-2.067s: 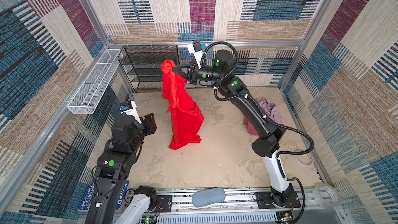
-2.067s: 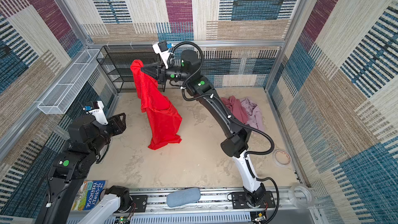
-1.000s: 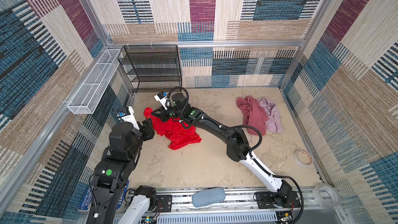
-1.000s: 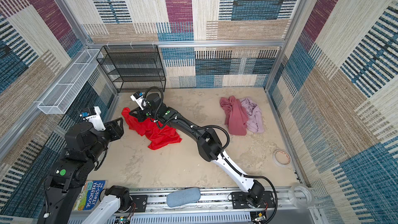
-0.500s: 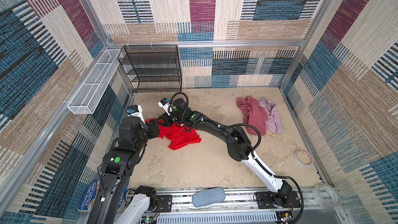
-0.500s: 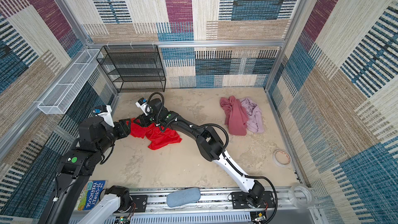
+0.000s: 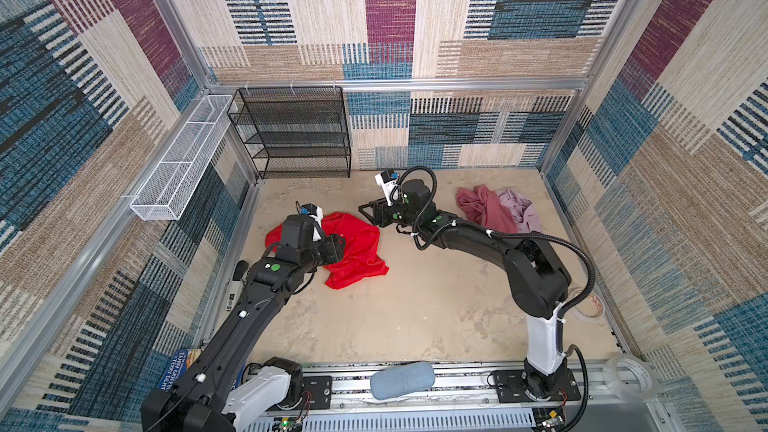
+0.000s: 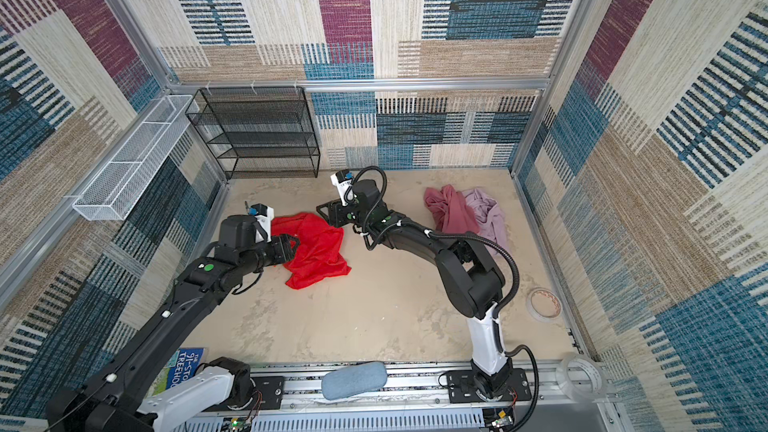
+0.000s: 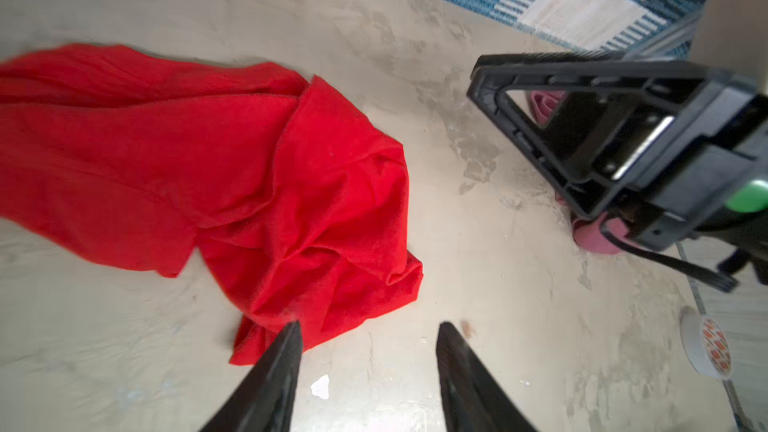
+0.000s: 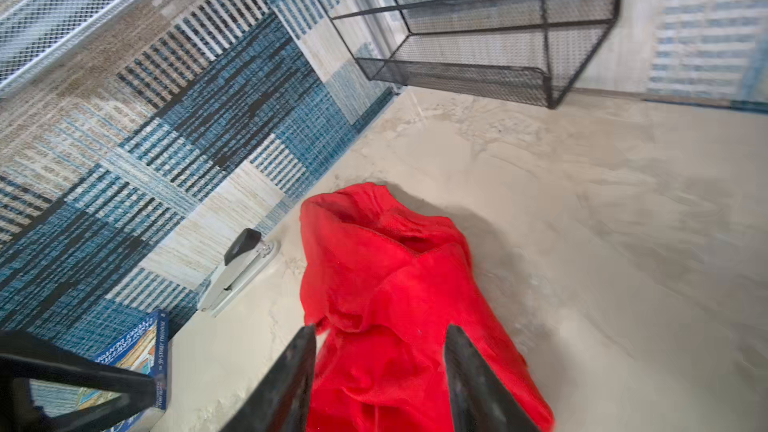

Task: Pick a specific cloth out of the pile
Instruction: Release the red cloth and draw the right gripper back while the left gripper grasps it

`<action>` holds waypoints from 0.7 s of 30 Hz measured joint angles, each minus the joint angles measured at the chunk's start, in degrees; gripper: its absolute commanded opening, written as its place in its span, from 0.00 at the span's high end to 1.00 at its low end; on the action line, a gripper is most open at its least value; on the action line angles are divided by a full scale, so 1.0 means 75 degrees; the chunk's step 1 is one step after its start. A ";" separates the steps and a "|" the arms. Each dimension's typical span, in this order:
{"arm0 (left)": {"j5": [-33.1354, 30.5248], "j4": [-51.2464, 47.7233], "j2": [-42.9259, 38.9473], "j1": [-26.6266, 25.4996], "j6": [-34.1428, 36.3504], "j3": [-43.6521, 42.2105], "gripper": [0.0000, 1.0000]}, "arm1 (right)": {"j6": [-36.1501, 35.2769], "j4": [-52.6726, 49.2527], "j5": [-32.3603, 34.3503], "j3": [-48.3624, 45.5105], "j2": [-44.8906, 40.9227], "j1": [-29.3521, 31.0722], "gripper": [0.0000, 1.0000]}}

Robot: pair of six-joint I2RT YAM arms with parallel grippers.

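Bright red cloth [image 7: 358, 249], rumpled on beige floor [image 7: 395, 317], left claw [image 9: 369, 323] released, right claw [image 10: 380, 326] released

Black arms [image 7: 266, 284], white base links [image 7: 544, 338], green dots [image 7: 272, 266], looped cables [image 7: 582, 259], tapered black jaws.

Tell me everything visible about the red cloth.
The red cloth is plain, vivid, slightly shiny fabric, crumpled into soft folds, one hemmed edge showing. It lies loose on the beige floor, left of centre, apart from the two pinkish cloths. The left gripper is part open well above it, the right gripper part open in the air by its right side; neither grips it.
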 measured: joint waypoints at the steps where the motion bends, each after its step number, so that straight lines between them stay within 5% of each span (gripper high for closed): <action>1: 0.0047 0.0157 0.0242 -0.0175 -0.0038 -0.0052 0.45 | 0.0020 0.0012 0.0114 -0.0332 -0.0187 -0.0111 0.48; 10: 0.0154 0.1040 0.2122 -0.1597 -0.0058 -0.0061 0.48 | 0.0085 0.0227 0.0769 -0.2087 -0.1335 -0.0787 0.48; 21: -0.0187 0.1536 0.3934 -0.2014 -0.0256 0.0437 0.52 | 0.0044 -0.0128 0.1501 -0.2390 -0.1920 -0.1160 0.45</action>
